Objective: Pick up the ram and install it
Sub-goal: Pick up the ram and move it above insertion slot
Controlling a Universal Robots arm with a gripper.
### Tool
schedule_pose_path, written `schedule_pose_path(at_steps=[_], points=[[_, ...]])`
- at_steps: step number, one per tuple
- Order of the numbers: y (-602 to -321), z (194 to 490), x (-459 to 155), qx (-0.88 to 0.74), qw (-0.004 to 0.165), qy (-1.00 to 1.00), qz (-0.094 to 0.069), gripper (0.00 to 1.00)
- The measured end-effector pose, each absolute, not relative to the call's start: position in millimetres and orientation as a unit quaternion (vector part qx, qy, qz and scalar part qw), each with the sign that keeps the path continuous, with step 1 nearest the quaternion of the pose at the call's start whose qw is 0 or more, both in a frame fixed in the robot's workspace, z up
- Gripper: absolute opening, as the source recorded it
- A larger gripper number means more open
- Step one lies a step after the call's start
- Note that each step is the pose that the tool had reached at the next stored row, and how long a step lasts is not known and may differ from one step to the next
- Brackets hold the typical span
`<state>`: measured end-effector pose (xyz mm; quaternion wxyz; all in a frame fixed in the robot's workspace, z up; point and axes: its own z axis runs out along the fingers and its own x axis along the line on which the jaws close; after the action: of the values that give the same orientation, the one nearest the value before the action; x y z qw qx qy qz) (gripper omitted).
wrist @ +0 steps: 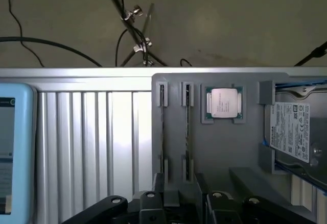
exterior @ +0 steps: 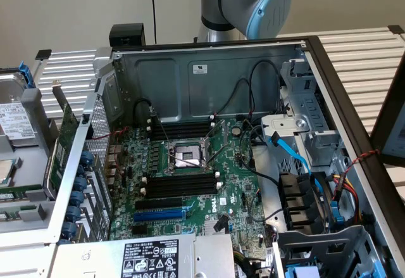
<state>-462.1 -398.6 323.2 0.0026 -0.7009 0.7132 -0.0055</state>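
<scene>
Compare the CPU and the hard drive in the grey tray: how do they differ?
The CPU is small and square; the hard drive is larger and oblong. The CPU shows a silver metal lid with a green rim; the hard drive bears a white printed label. Both lie flat in recesses of the grey tray.

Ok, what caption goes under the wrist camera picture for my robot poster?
Robot gripper above a grey tray holding the ram on edge, a processor chip and a hard drive.

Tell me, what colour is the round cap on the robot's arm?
Light blue. The round cap shows best in the exterior view, above the open computer case.
</scene>
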Motion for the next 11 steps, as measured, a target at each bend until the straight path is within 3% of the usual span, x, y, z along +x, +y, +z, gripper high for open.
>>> schedule_pose_path(at_steps=[11], points=[[-399.4, 303.2, -462.1, -0.701, 0.002, 0.713, -0.005, 0.36]])
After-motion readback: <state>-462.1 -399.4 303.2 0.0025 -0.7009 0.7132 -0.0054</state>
